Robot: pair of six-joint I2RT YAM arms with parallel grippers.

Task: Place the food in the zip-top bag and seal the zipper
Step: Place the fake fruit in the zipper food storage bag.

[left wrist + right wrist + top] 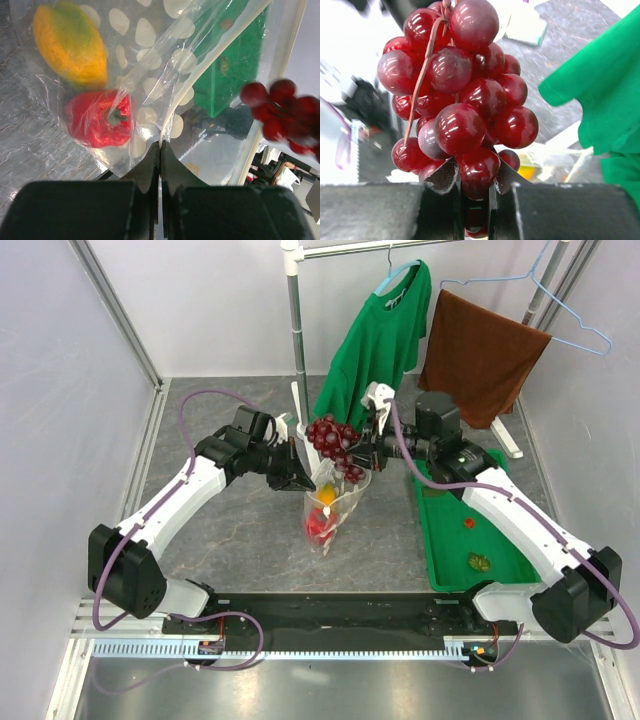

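Beneath the right fingers [442, 177] and their grape bunch [460, 95], the zip-top bag [335, 505] gapes open, one edge pinched by the left fingers [150, 165]. Close behind hang a green shirt [385, 335] and pole [296, 340].

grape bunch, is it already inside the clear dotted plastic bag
No, the dark red grape bunch is clamped in the right gripper, outside the clear dotted bag that holds the red toy pepper and yellow-orange mango.

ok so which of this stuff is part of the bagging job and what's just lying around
Job: bag, pinched by the left claw; mango and pepper inside it; grapes in the right claw.

Lying about: tray, shirt, towel, hanger.
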